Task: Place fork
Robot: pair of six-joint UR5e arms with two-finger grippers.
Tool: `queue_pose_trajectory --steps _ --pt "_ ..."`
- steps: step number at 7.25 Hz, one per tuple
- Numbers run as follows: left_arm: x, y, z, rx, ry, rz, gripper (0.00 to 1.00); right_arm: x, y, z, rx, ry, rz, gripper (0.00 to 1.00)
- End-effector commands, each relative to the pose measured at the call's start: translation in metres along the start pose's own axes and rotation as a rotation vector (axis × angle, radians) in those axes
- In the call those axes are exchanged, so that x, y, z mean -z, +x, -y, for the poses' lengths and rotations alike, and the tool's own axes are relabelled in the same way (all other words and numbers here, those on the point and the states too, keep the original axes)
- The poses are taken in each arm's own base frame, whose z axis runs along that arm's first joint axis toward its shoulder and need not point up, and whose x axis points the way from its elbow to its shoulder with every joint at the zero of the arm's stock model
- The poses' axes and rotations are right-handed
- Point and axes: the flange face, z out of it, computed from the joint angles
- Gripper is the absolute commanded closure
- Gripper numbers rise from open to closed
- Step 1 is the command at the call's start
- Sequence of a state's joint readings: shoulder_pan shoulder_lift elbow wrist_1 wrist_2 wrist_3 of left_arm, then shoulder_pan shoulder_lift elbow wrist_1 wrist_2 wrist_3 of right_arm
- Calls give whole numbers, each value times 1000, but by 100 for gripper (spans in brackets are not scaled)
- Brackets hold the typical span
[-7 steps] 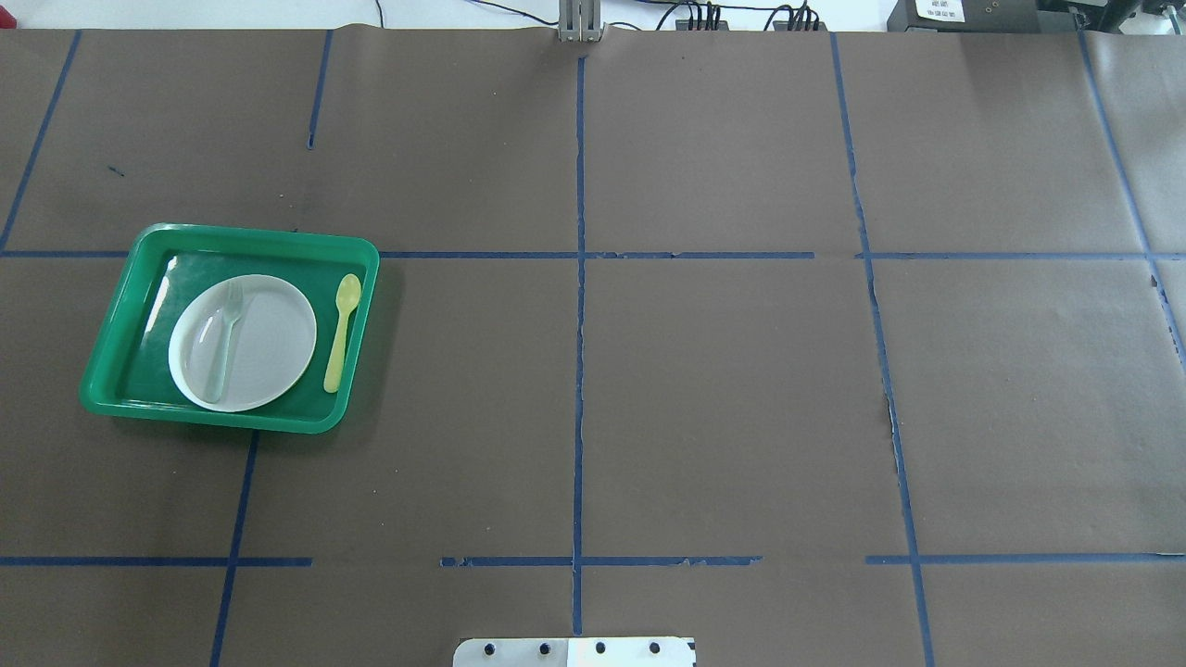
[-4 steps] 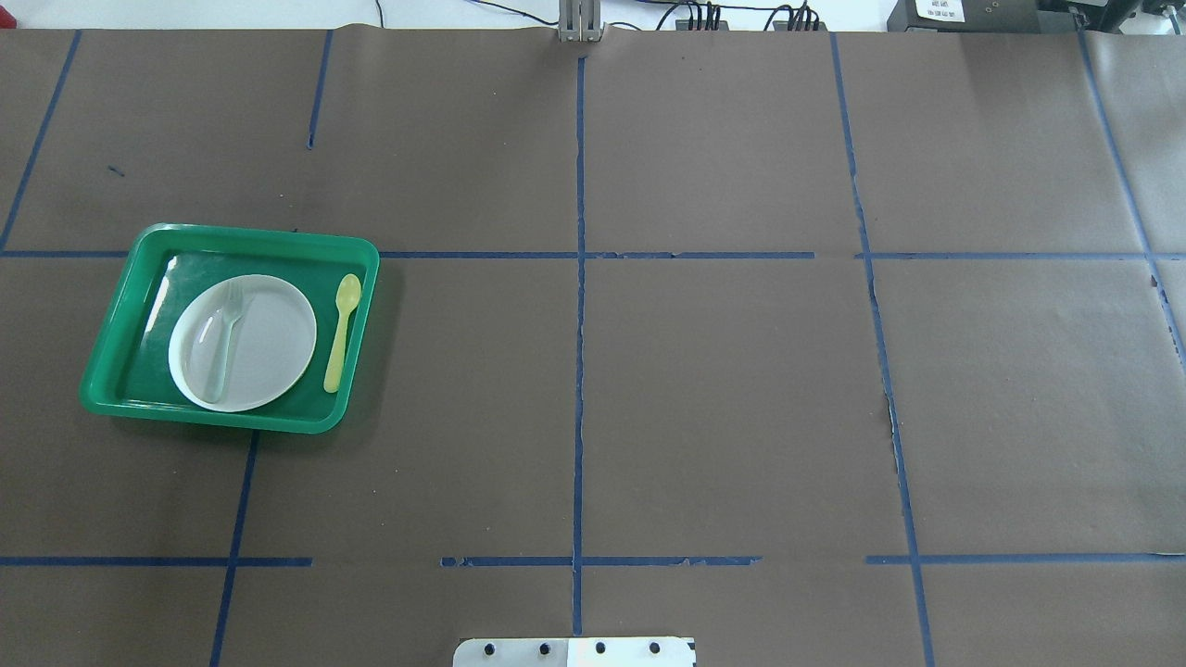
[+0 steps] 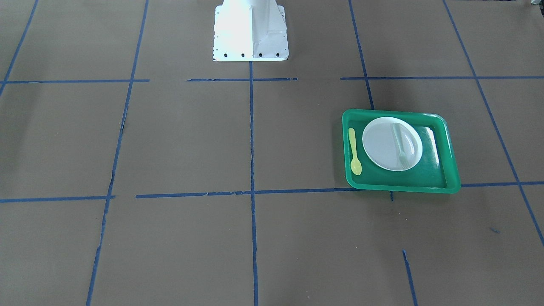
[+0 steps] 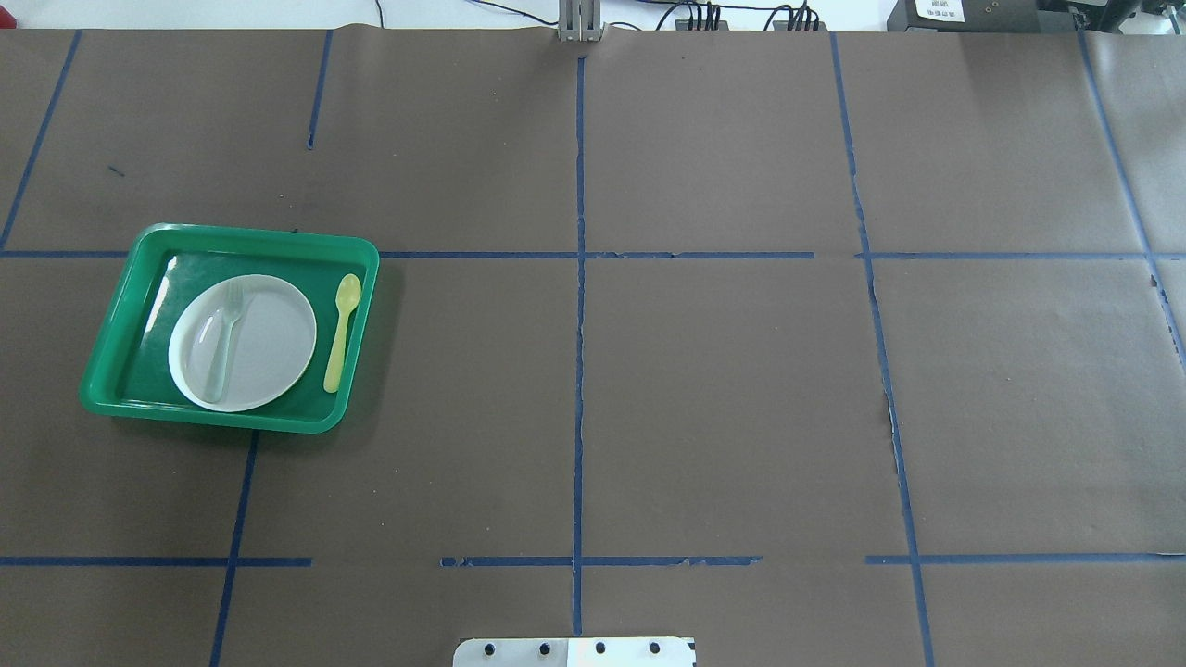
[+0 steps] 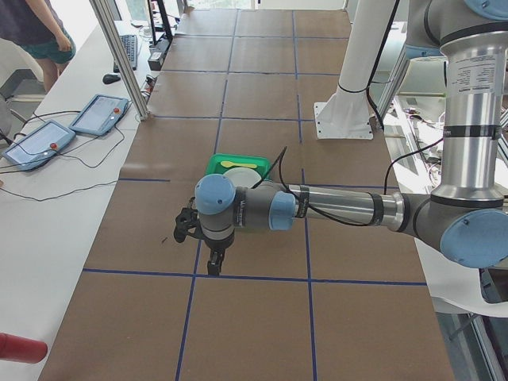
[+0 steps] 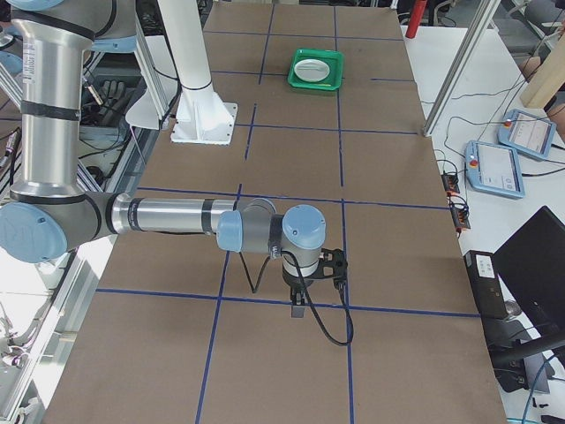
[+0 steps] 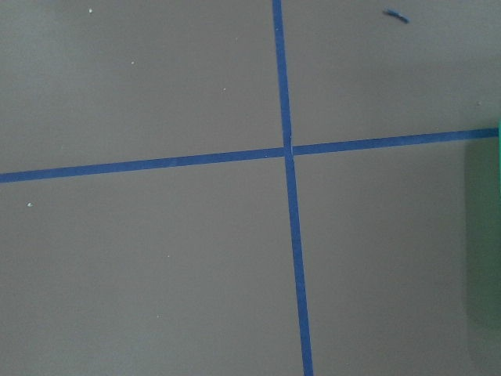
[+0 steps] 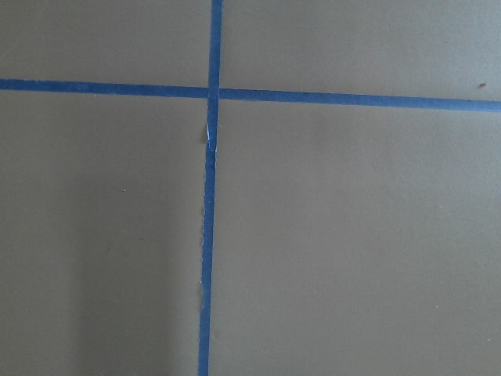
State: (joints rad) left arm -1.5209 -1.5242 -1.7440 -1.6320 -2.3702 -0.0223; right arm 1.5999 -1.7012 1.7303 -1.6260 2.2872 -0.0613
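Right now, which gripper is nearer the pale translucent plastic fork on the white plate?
Left. The left gripper hangs just outside the green tray holding the fork; the right gripper is far off at the opposite end of the table.

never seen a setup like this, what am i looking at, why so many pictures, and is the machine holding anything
It is a robot with two jointed arms, each ending in a two-finger gripper, at a table covered in brown paper with blue tape lines. Two pictures look down on it, one from behind the robot, one facing it. Two are from the table's ends: one shows the left gripper close, the other the right gripper, both pointing down. Two come from wrist cameras and show mostly paper and tape. On the table sits a green tray with a white plate, a pale fork lying on the plate, and a yellow spoon beside it. The fork is not held; whether the grippers are open I cannot tell.
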Motion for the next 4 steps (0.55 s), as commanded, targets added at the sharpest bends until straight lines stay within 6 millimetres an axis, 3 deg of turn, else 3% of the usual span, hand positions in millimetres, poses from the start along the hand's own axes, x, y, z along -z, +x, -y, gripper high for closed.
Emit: queue_pose_trajectory --steps 1,3,4 --pt "-29 137 15 62 -17 -60 0 0 0 0 0 0 0 0" --pt "-41 223 41 118 -13 -70 0 0 0 0 0 0 0 0" --pt "-60 256 45 82 -41 -79 0 -1 0 0 -2 -1 0 0"
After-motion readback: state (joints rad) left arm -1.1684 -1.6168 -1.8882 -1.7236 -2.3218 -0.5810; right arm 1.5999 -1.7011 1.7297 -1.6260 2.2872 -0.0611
